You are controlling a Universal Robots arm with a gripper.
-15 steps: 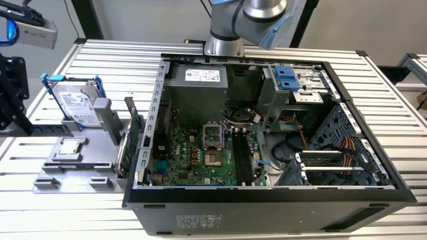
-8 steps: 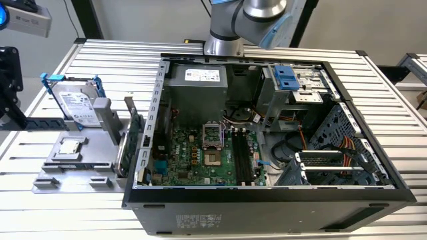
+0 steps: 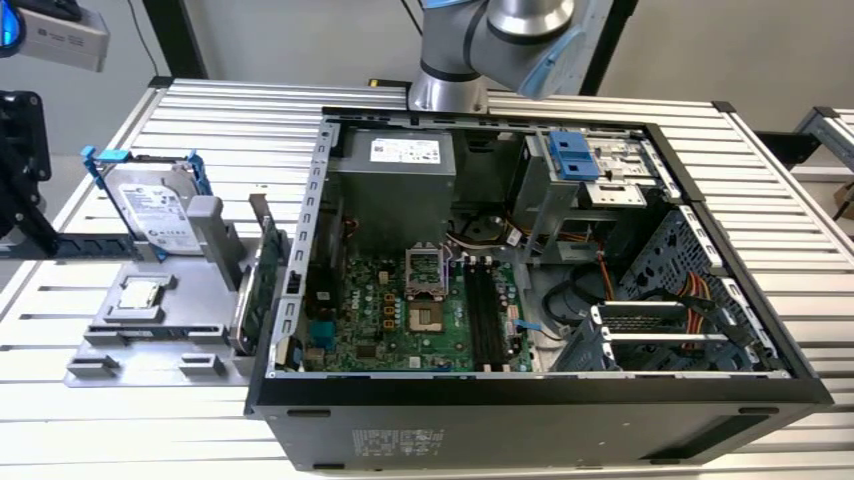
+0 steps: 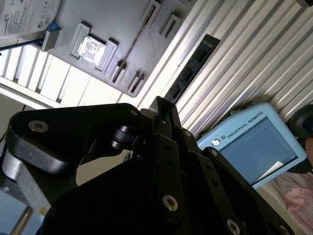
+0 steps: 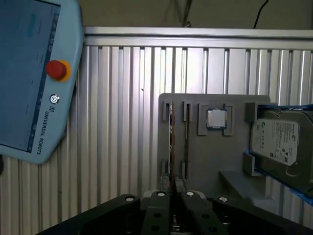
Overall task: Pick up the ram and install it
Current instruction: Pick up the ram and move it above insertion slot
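Hanging well above the grey holder [image 5: 234, 147], the jaws look clenched on a ram stick; another ram stick stands on edge in that holder, near the processor [image 5: 215, 119].

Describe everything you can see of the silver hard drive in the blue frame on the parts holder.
The silver metal hard drive is a flat rectangular block with a large white label on its face. A blue plastic frame runs round its edges. It stands propped at a tilt at the end of the grey parts holder on the exterior view's left, against a grey upright block. It sits apart from the square processor chip.
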